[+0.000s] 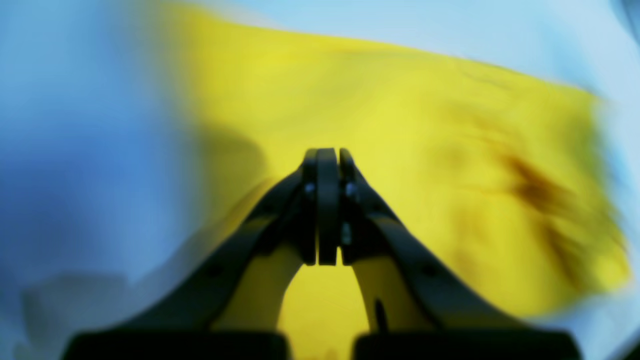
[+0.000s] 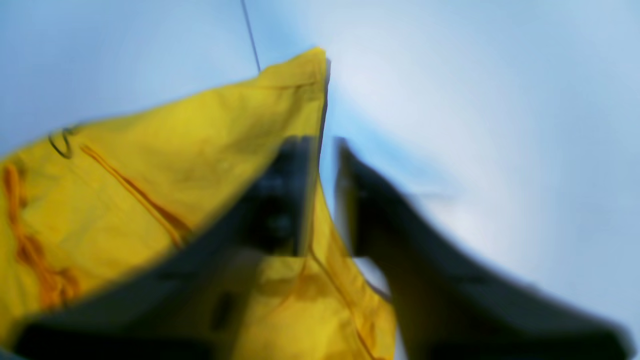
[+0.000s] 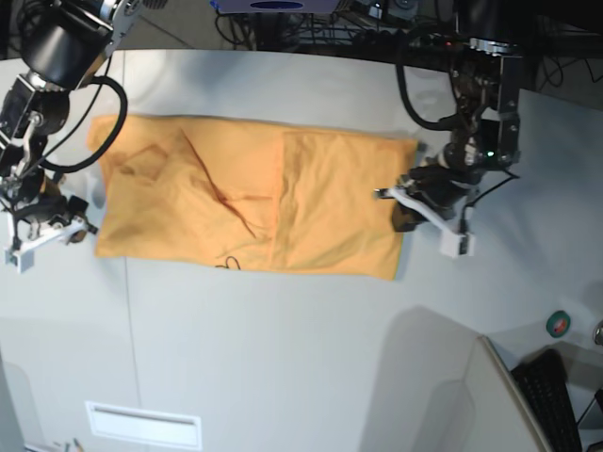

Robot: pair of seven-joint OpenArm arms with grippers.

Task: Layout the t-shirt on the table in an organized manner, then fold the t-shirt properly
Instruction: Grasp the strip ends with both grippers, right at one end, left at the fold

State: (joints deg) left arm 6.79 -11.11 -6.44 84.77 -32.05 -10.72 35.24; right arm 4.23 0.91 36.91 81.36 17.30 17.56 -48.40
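Base view: t-shirt (image 3: 250, 202) spread as wide strip mid-table (image 3: 283, 358), probably for folding. Left gripper (image 3: 403, 202) at 3 o'clock edge, clenched, seemingly on nothing. Right gripper (image 3: 52, 231) at 9 o'clock edge, parted, holding nothing.

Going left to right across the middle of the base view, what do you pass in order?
Right gripper → t-shirt spread on the table → left gripper at the shirt's right edge → small green round object near the far right edge.
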